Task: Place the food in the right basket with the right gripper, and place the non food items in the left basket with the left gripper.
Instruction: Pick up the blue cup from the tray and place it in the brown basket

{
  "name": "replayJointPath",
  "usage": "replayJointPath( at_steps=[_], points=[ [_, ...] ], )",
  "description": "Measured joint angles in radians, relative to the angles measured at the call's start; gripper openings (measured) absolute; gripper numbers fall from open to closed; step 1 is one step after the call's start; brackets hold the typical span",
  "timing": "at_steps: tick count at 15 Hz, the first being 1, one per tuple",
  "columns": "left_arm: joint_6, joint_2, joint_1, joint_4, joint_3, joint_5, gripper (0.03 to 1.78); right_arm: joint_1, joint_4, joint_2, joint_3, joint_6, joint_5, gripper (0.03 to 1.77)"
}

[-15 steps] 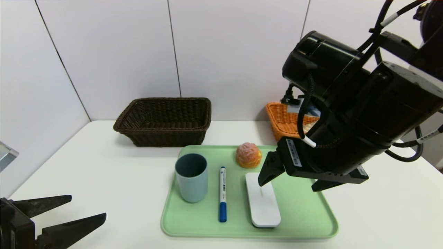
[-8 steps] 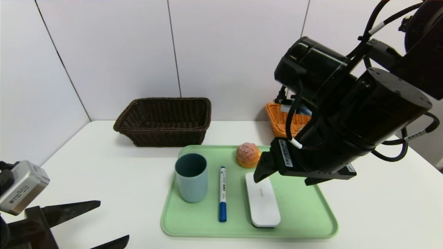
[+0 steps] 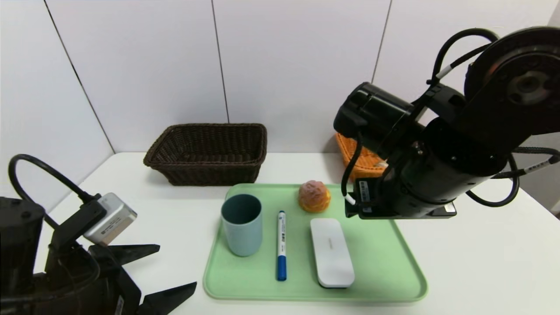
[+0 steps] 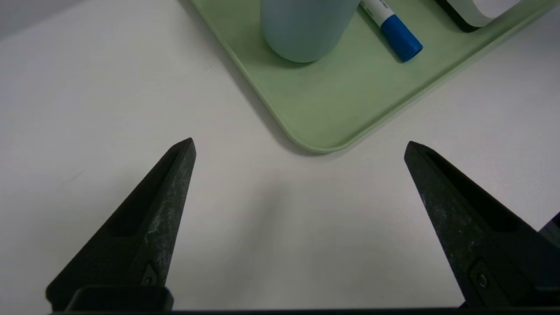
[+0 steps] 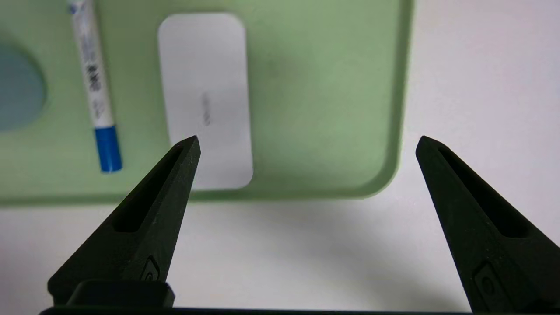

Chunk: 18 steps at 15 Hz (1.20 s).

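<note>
On the green tray (image 3: 385,271) stand a grey-blue cup (image 3: 242,224), a white marker with a blue cap (image 3: 281,245), a flat white case (image 3: 331,252) and an orange-pink bun (image 3: 314,196). The dark brown left basket (image 3: 205,153) is behind the tray; the orange right basket (image 3: 356,164) is half hidden by my right arm (image 3: 402,205). My left gripper (image 3: 177,267) is open and empty above the table by the tray's near left corner (image 4: 323,144). My right gripper (image 5: 307,138) hangs open and empty over the tray's right side, next to the case (image 5: 205,78).
White wall panels close off the table's back and left side. The cup (image 4: 306,26) and the marker's cap (image 4: 400,37) lie just beyond my left gripper (image 4: 300,142). Bare white table lies on both sides of the tray.
My right arm has moved to the right, off the case, and its fingers no longer show in the head view. My left gripper has moved right toward the tray's near left corner.
</note>
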Motion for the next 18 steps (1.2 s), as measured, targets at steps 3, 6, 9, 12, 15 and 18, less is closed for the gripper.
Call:
replayJointPath(
  at_steps=[3, 6, 9, 12, 15, 18],
  points=[
    [-0.026, 0.122, 0.000, -0.194, 0.022, -0.016, 1.69, 0.002, -0.004, 0.012, -0.013, 0.003, -0.017, 1.71],
    [-0.030, 0.257, 0.001, -0.467, 0.095, -0.019, 1.69, 0.006, -0.008, 0.017, -0.055, 0.006, -0.018, 1.71],
    [-0.047, 0.353, -0.009, -0.696, 0.170, -0.024, 1.69, 0.006, -0.006, 0.016, -0.067, 0.010, -0.018, 1.71],
    [-0.063, 0.387, -0.032, -0.753, 0.187, -0.032, 1.69, 0.007, -0.005, 0.016, -0.070, 0.011, -0.016, 1.71],
    [-0.057, 0.399, -0.043, -0.770, 0.195, -0.086, 1.69, 0.007, -0.003, 0.012, -0.069, 0.013, -0.015, 1.71],
    [-0.049, 0.411, -0.048, -0.777, 0.190, -0.093, 1.69, 0.007, -0.001, 0.010, -0.069, 0.013, -0.014, 1.71]
  ],
)
